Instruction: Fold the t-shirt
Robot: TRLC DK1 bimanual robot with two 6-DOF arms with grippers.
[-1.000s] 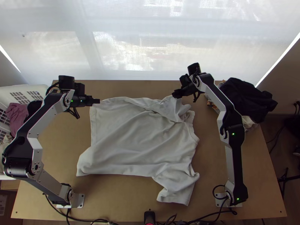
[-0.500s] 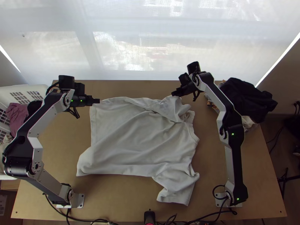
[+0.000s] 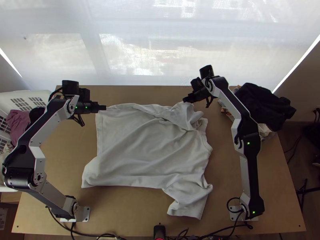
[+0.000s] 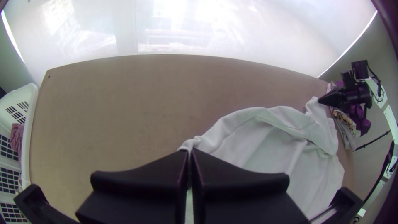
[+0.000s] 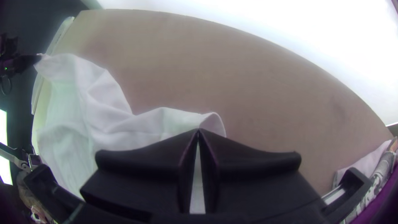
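Now it's the left gripper (image 3: 105,108) and the right gripper (image 3: 185,100), both pinching the far edge of the white t-shirt (image 3: 144,152), spread out rumpled on the table (image 3: 128,206)!

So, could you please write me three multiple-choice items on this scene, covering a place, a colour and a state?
1. Where is the basket?
A) between the arms' bases
B) by the table's left side
C) by its right side

2. What colour is the shirt?
A) white
B) black
C) red

3. How is the left gripper?
A) open over the basket
B) open, off the shirt
C) shut on the shirt

1 B: its rim runs beside that edge.
2 A: the cloth looks white in every view.
3 C: its fingertips meet with a bunched corner between them.
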